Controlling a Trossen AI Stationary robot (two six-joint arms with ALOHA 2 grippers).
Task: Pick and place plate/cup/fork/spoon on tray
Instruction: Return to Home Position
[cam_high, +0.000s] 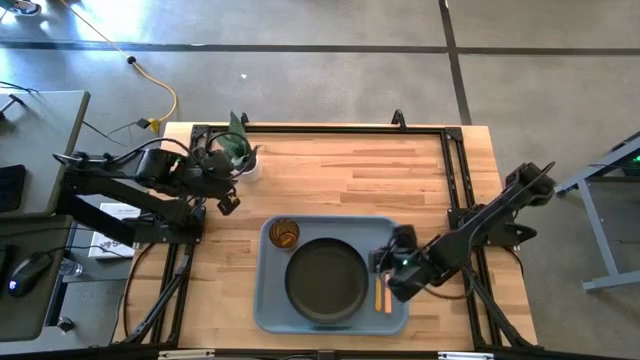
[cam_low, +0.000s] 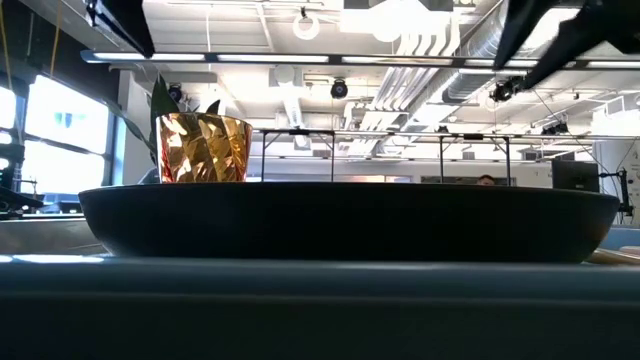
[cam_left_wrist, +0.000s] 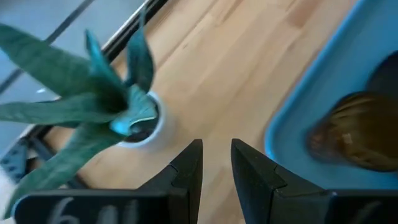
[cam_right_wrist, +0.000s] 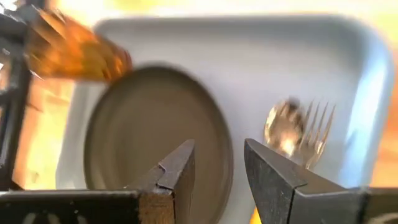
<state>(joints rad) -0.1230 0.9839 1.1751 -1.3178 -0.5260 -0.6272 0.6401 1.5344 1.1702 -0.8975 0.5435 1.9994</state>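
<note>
The light blue-grey tray (cam_high: 270, 300) lies at the table's near middle. The dark plate (cam_high: 327, 280) lies in it, and shows in the low view (cam_low: 350, 220) and the right wrist view (cam_right_wrist: 155, 137). The amber cup (cam_high: 284, 234) stands in the tray's far left corner. The spoon (cam_right_wrist: 281, 127) and fork (cam_right_wrist: 317, 130) lie side by side in the tray, right of the plate, orange handles (cam_high: 382, 296) toward the near edge. My right gripper (cam_right_wrist: 217, 165) is open and empty above the tray's right part. My left gripper (cam_left_wrist: 216, 163) is open and empty over the wood at the far left.
A white pot with a green plant (cam_high: 240, 152) stands at the table's far left, close to my left gripper; it also shows in the left wrist view (cam_left_wrist: 134, 121). Bare wood (cam_high: 360, 170) lies beyond the tray. A black frame edges the table.
</note>
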